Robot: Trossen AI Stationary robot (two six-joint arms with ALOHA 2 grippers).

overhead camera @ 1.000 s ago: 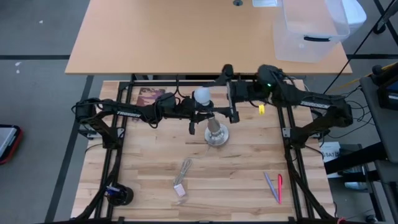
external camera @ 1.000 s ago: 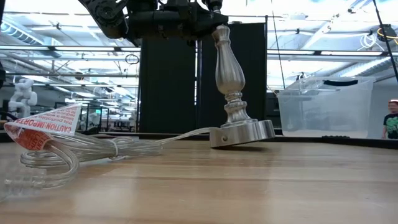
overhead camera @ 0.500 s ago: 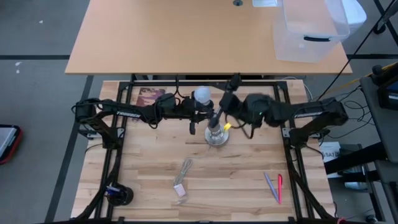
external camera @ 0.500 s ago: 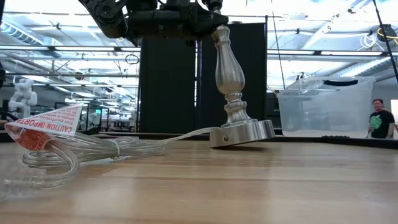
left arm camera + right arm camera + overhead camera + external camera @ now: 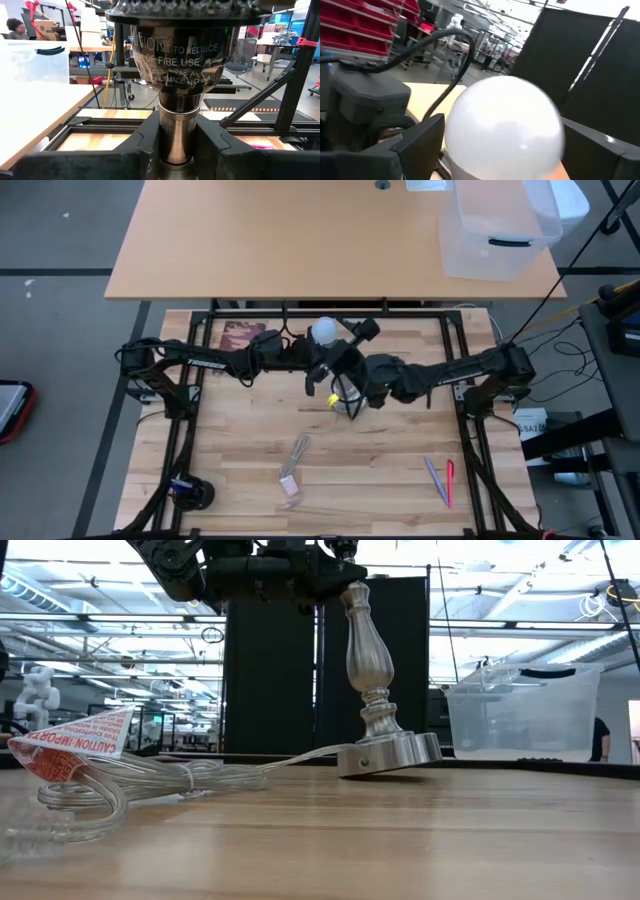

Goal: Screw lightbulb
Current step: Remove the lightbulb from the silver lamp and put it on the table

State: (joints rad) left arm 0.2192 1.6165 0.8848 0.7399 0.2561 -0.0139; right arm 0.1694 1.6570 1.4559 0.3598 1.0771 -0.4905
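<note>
The silver lamp stand (image 5: 365,660) leans toward the far edge, its round base (image 5: 390,753) tipped up on one edge. The white lightbulb (image 5: 325,332) sits on top of its black socket (image 5: 180,55). My left gripper (image 5: 328,368) comes from the table's left and is shut on the stand under the socket. My right gripper (image 5: 342,352) comes from the right and is open. Its fingers (image 5: 422,137) stand on either side of the lightbulb (image 5: 505,130), and I see no touch. My left gripper pinches the stand's thin silver neck (image 5: 176,132), just below the black socket, between its two fingers. The fingers lie level, come from the table's left and cross the post. The stand leans in the hold with an edge of its base on the table.
The stand's clear cord with a red-and-white caution tag (image 5: 80,745) lies coiled near the front (image 5: 294,460). Pens (image 5: 440,480) lie at the front right. A clear bin (image 5: 500,225) stands on the far table, and a dark round object (image 5: 190,493) sits at the front left.
My right gripper has swung from the far right toward the table's left and downward. It has turned about until its open fingers stand around the lightbulb. The left gripper, stand and lightbulb have kept still.
</note>
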